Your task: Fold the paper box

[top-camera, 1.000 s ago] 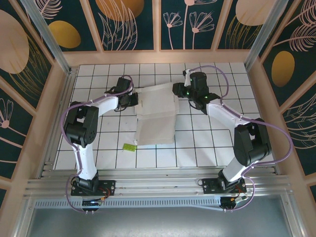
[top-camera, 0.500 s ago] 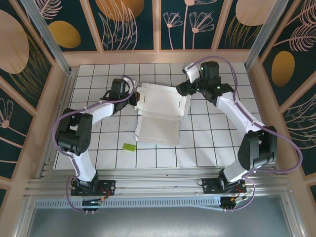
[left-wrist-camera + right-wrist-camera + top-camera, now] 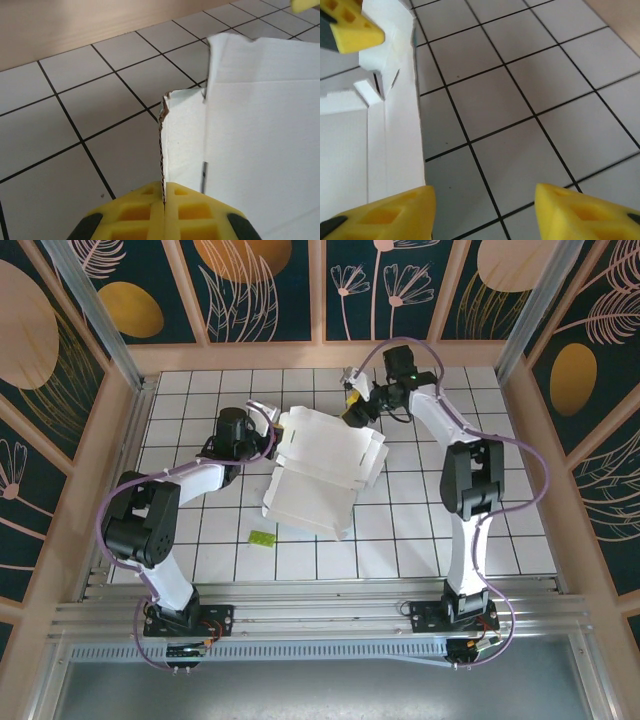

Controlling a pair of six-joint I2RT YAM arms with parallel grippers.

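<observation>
I'm looking at a glossy white tiled bench [image 3: 420, 530] with dark grout lines, walled in pale wood. The paper box [image 3: 320, 475] lies mid-bench toward the far edge: matte white card, creased panels, notched flaps. My left hand [image 3: 164, 210] is pinched tight on its raw corrugated left edge. My right hand [image 3: 482, 192] has its yellow fingers apart over tile, just beside the box's far right corner.

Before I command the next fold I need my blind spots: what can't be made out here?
Paper box underside: top view, covered by its own white panels.
Left gripper bite depth: left wrist view, fingers cut off at the bottom edge.
Whether right gripper touches the box: right wrist view, fingers cut off below.
Lime-green piece: top view, too small to identify.
</observation>
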